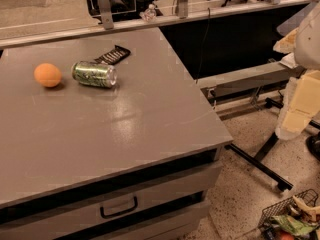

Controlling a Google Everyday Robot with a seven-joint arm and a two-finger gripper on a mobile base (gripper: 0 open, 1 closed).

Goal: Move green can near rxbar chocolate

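Note:
The green can [94,74] lies on its side on the grey table [125,134], towards the back left, with its silver end facing right. The rxbar chocolate [113,55], a flat black wrapper with pale stripes, lies just behind the can and almost touches its far side. My gripper [289,126] hangs at the lower end of the cream-white arm [305,84] at the right edge of the view. It is off the table, over the floor, far to the right of the can.
A round orange [48,75] sits left of the can. The table's right edge [200,94] drops to a speckled floor. A metal frame with black legs [260,166] stands on the right. A wire basket of snacks [290,219] sits at the bottom right. A rail [150,19] runs behind the table.

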